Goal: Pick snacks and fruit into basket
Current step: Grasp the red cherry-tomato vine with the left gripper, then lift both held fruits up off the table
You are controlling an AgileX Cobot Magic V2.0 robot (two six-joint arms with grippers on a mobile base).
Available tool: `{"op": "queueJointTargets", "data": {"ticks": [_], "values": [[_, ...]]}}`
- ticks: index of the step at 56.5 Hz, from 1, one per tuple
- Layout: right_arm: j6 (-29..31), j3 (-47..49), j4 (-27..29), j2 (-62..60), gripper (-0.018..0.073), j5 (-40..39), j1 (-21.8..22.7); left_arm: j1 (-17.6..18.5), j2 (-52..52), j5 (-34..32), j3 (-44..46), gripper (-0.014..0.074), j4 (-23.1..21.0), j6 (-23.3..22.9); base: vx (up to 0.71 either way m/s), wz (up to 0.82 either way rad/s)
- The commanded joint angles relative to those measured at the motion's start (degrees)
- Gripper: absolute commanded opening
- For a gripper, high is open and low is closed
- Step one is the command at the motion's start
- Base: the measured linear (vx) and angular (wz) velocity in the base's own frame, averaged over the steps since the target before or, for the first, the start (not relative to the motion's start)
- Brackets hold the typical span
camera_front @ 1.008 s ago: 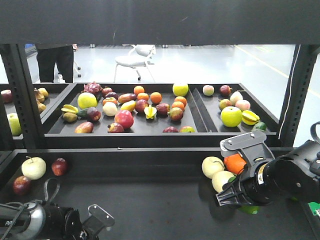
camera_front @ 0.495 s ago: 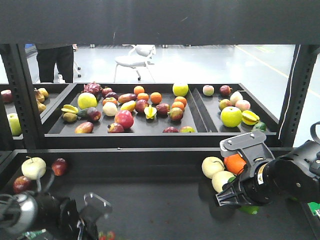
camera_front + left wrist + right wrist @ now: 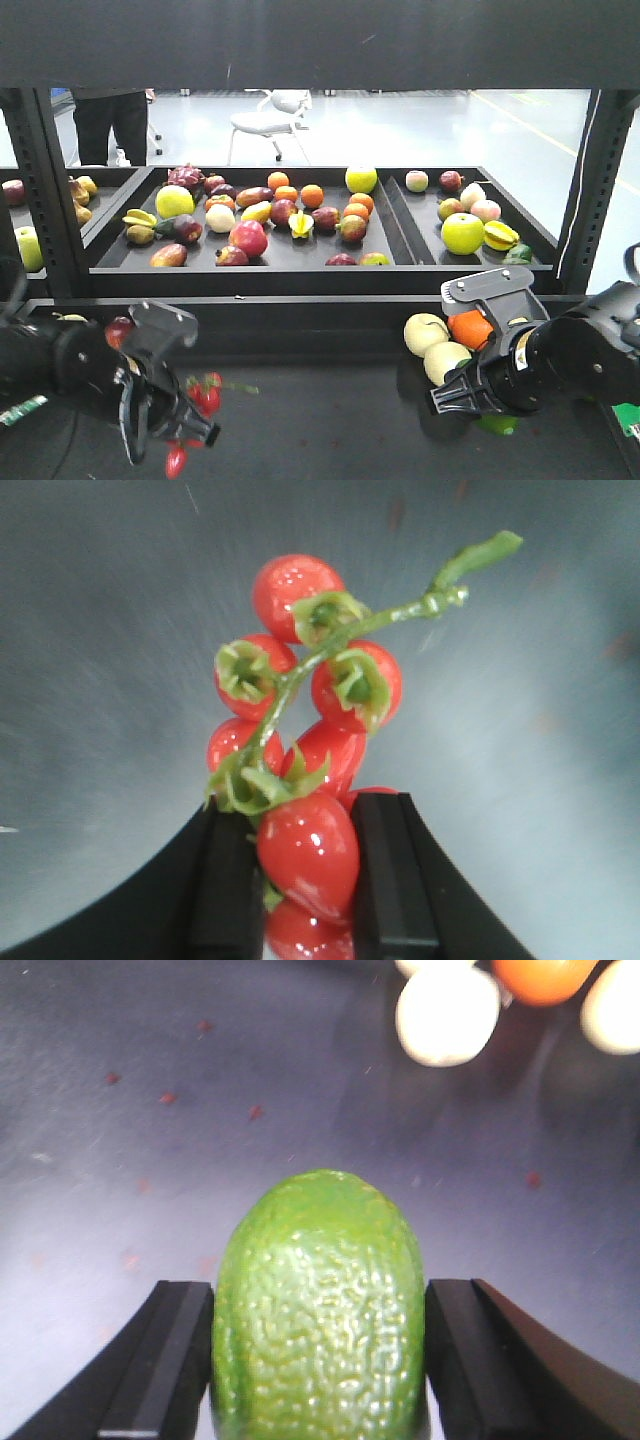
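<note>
A cluster of glossy red round fruit [image 3: 305, 850] on a green stem hangs in my left gripper [image 3: 308, 820], which is shut on one of the lower berries. In the front view that red fruit [image 3: 207, 397] dangles above the dark lower shelf [image 3: 320, 420] at the left, beside my left gripper [image 3: 192, 425]. A small green bumpy-skinned fruit [image 3: 318, 1260] sits between the pads of my right gripper [image 3: 318, 1300], both pads pressing its sides. From the front this green fruit [image 3: 497, 421] peeks out under my right gripper [image 3: 480, 405]. The snacks and the basket are out of view.
Two pale yellow apples [image 3: 426, 333] and an orange [image 3: 470, 328] lie just behind the right arm. A red apple [image 3: 120, 328] lies at the far left. Black trays [image 3: 400, 235] full of mixed fruit fill the upper shelf. Shelf posts [image 3: 40, 190] stand at both sides.
My left arm has risen from the bottom-left corner, lifting the red fruit cluster off the shelf. The right arm has hardly moved.
</note>
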State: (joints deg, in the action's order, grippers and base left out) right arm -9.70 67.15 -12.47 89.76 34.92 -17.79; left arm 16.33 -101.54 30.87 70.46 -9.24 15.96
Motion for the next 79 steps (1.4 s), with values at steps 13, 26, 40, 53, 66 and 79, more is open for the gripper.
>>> {"op": "queueJointTargets", "data": {"ticks": [13,26,40,53,66,79], "values": [[0.77,1.35,1.29,-7.49,-0.0009,0.17,0.31,0.22,11.44,-2.07,0.76,0.0000,-0.42,-4.18,0.00,0.00],[0.77,1.36,2.13,-12.65,-0.0009,0.83,0.26,0.22,20.01,-7.55,-6.18,0.0000,-0.42,-5.07,0.00,0.00],[0.77,-5.16,3.05,-22.71,-0.0009,-5.44,0.26,0.22,33.85,-12.13,-15.34,0.0000,-0.53,-5.07,0.00,0.00],[0.77,-18.24,3.45,-35.95,-0.0009,-14.61,0.26,0.22,45.94,-17.63,-22.74,0.0000,-0.74,-5.07,0.00,0.00],[2.49,-24.06,3.50,-47.36,-0.0009,-15.28,0.26,0.22,57.01,-21.42,-30.47,0.0002,-2.70,-5.07,0.00,0.00],[2.49,-27.33,3.50,-54.66,-0.0009,-14.50,0.26,0.22,66.99,-21.74,-34.91,0.0002,-2.62,-5.07,0.00,0.00]]}}
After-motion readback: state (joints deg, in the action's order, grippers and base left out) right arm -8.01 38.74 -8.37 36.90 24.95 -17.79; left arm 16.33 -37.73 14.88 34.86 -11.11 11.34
